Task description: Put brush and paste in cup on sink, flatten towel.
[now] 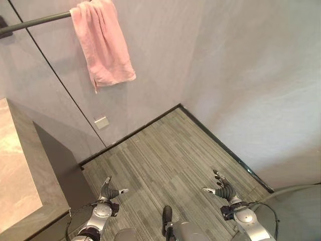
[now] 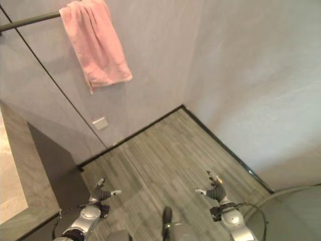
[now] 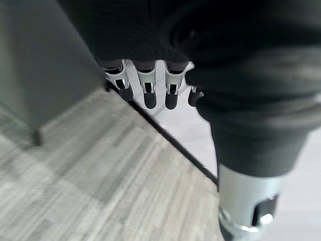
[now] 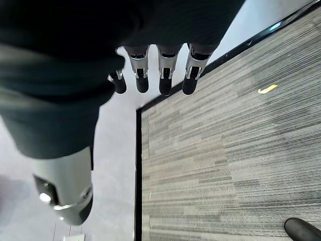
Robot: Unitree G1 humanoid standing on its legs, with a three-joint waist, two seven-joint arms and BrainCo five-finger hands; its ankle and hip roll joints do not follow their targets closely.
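Now: pink towel [image 1: 103, 42] hangs bunched on rail [image 1: 35, 21] at 11 o'clock, not flattened; left robot hand [image 1: 108, 192] and right robot hand [image 1: 222, 187] low, fingers apart, empty; worktop [image 1: 20, 170] at 8 o'clock.

you had a grey wood-plank floor [image 1: 170, 160] running into a corner where two pale grey walls [image 1: 241, 75] met, with a dark skirting strip [image 1: 220, 143] along their base. a dark grey counter [image 1: 30, 170] with a marbled beige top stood at your left, its side dropping straight to the floor. a dark rail [image 1: 35, 21] on the wall carried the pink towel [image 1: 103, 42], draped over it and bunched, hanging crooked. a small yellow mark [image 4: 267, 89] lay on the planks.
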